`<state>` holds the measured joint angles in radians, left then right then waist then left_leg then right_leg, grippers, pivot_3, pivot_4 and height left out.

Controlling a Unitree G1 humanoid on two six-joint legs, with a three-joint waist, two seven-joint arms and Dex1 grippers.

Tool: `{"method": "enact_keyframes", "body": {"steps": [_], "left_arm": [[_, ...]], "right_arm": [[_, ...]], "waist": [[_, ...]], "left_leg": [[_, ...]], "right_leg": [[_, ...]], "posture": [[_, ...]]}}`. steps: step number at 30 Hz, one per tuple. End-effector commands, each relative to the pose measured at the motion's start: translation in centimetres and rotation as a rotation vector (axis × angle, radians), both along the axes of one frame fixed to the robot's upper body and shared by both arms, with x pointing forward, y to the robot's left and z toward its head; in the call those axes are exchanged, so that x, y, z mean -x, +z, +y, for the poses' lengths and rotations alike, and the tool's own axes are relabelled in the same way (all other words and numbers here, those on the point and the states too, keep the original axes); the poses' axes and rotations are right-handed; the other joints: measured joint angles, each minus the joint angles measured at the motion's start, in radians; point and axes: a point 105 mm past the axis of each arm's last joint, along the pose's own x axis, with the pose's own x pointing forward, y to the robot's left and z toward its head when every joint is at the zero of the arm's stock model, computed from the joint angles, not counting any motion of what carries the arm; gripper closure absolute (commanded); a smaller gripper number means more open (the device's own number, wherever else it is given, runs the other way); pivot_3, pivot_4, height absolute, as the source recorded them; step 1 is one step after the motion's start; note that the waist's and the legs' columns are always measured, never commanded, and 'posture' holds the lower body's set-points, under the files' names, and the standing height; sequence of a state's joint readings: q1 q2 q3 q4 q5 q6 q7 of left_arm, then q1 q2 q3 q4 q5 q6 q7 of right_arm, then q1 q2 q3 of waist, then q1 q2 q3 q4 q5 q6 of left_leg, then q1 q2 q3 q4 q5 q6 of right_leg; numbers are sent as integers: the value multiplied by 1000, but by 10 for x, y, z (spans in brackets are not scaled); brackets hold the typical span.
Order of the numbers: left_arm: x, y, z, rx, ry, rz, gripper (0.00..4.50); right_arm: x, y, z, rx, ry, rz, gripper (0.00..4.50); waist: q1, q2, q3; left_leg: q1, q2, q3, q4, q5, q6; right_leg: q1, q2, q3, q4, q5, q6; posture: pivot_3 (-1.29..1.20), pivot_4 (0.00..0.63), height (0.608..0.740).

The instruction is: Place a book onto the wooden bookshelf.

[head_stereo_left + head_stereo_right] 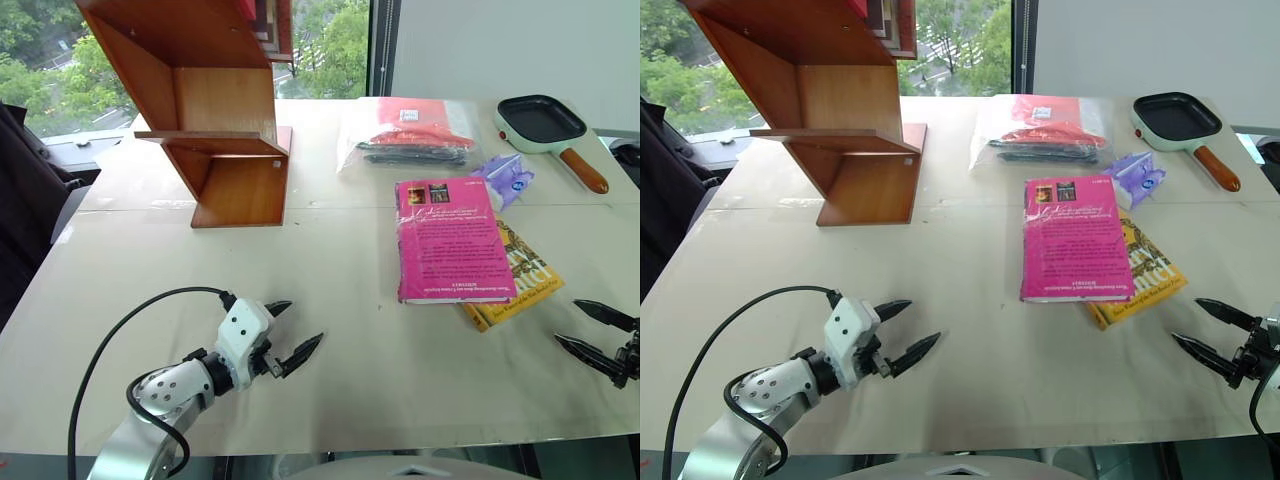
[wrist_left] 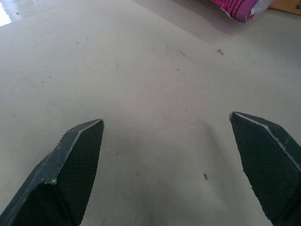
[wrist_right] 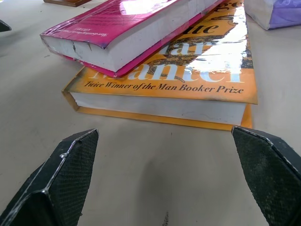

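The pink book lies flat on the table, partly on top of a yellow book, well apart from the wooden bookshelf. The left tool and right tool are both wide open and hold nothing.

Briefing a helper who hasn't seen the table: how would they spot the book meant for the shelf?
Start at the wooden bookshelf, then look across the table toward the frying pan. The book lies flat atop a yellow paperback; it is bright pink, back cover up.
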<state>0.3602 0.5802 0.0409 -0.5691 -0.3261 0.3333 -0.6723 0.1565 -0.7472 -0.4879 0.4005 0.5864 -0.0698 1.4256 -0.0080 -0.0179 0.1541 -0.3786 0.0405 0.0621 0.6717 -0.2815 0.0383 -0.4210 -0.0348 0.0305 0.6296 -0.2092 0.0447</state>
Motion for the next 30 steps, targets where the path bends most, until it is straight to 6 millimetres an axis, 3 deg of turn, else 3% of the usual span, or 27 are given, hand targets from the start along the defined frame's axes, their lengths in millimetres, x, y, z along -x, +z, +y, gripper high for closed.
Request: {"method": "enact_keyframes", "body": {"steps": [1,14,23,28,30], "left_arm": [[-3,10,3,-5,1,-51,75],[-8,13,8,3,-13,-57,75],[-34,30,18,26,-5,-115,75],[-56,32,4,46,-108,-135,75],[-72,30,-12,66,-167,-129,75]], "right_arm": [[0,7,0,24,16,-23,0],[3,8,1,30,-4,-39,0],[11,26,6,38,-27,-109,0],[31,51,32,-11,13,-131,0],[44,62,54,-38,76,-120,0]], "waist": [[0,0,0],[0,0,0],[2,1,0],[20,1,-1],[22,3,-1]], "left_leg": [[0,0,0,0,0,0],[0,0,0,0,0,0],[0,0,0,0,0,0],[-1,-1,0,0,0,0],[-1,-1,0,0,0,0]], "right_leg": [[0,0,0,0,0,0],[0,0,0,0,0,0],[0,0,-1,0,0,0],[0,0,-2,0,0,0],[0,1,-2,0,-1,1]], "posture": [[0,150,731],[0,150,731],[0,150,731],[0,150,731],[0,150,731]]}}
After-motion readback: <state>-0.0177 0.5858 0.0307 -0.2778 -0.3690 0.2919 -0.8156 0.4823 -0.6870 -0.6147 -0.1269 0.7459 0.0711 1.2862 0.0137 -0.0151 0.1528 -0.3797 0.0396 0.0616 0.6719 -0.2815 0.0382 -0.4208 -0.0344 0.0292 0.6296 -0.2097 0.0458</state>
